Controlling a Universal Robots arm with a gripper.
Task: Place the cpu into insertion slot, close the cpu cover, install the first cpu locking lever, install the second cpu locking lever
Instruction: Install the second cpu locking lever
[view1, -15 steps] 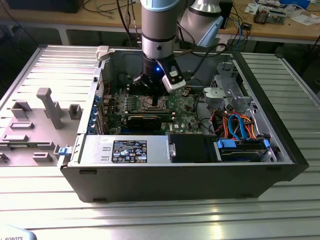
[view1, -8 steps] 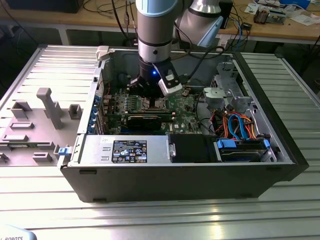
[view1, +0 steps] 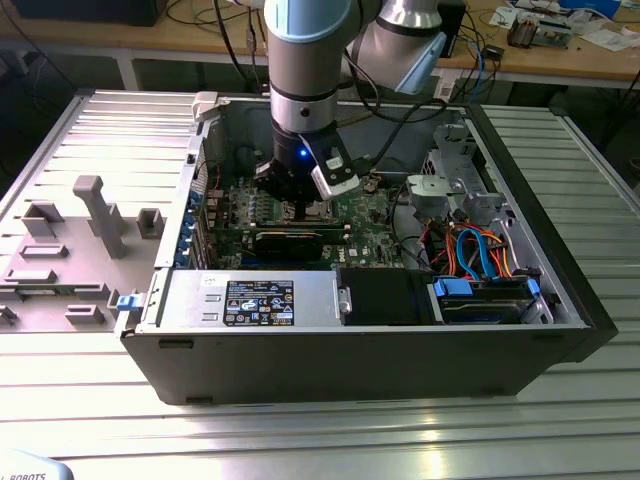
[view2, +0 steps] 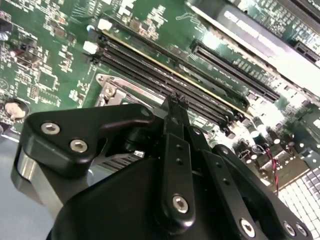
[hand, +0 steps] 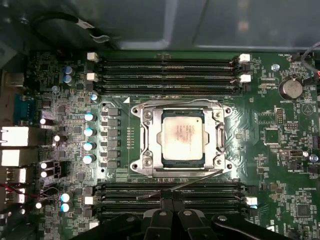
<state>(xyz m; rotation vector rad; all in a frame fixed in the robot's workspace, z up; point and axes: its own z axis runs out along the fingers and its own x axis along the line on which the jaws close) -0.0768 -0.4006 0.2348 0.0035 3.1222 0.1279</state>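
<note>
Matt metal cpu (hand: 183, 139), shiny cpu cover (hand: 152, 138)

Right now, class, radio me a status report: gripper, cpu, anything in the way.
Gripper low over the motherboard, beside the insertion slot. Cpu seated, cpu cover down around it. One thin lever lies loose alongside.

open room above cpu cover (hand: 182, 142), memory slots (hand: 167, 67) flanking 2 sides, graphics card (view1: 290, 240) near claw (view1: 303, 212)

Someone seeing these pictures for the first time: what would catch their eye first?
Probably the arm's gripper reaching down into the open computer case, over the green motherboard in the exterior view. In the first wrist view, the silver cpu stands out, seated in the insertion slot with the cpu cover framing it.
</note>
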